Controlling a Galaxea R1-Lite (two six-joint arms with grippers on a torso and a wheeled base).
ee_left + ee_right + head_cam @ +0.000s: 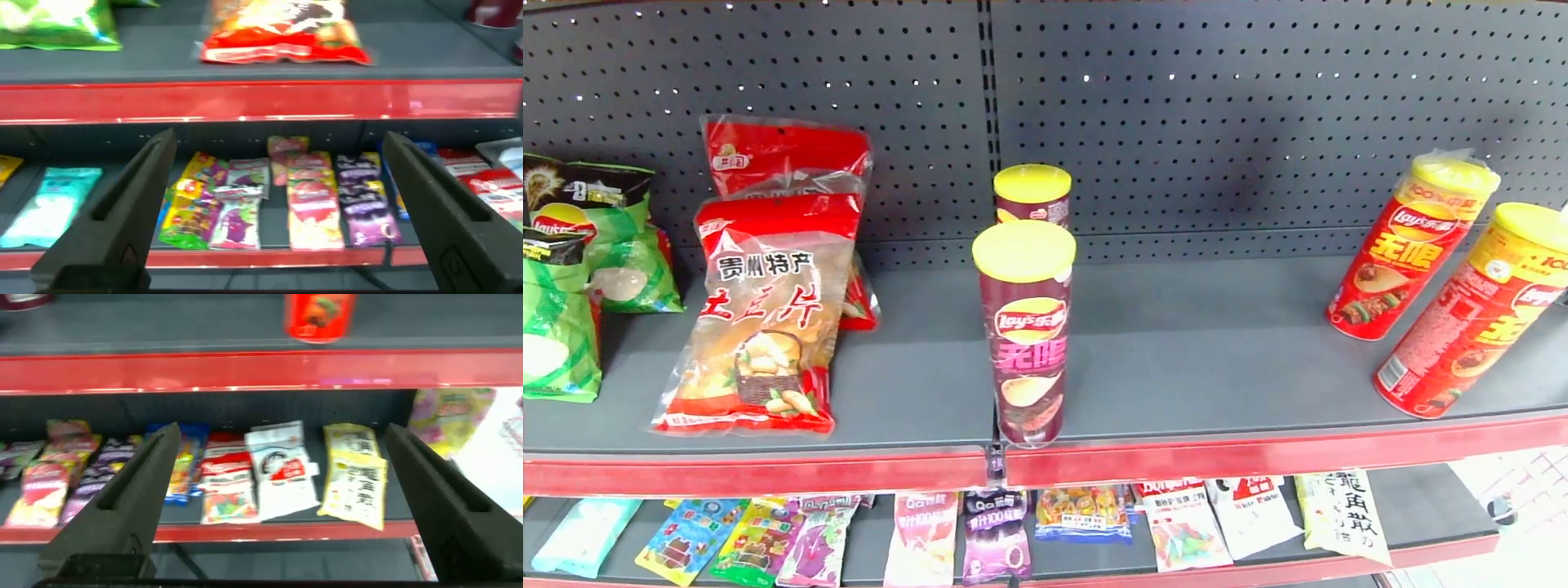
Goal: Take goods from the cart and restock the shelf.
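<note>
In front of the shelf point(1176, 351), both claws sit low w/ nothing in hand. The left claw point(278, 139) is spread wide and empty, and the right claw point(282, 429) likewise. Each faces the lower shelf point(1437, 498) and its row of candy packets point(310, 204) from just below the upper board's red lip point(261, 102). Judged step: fetch an item from the cart, since nothing is gripped and the restock is prob. near its start. To do it well, pick a can or bag matching what's already stocked. A can should be gripped round the body, not by the lid, kept upright, and brought in over the red lip, not under it. The best slot looks to be the bare stretch btw the purple cans point(1025, 327) at mid-shelf and the two red cans point(1413, 245) on the right. It's roomy enough to set an item down w/o nudging neighbours. Rel. to the claws, the stocked goods sit above and beyond: the potato-slice bag point(282, 33) lies up past the left claw, and a red can's base is up past the right claw.
</note>
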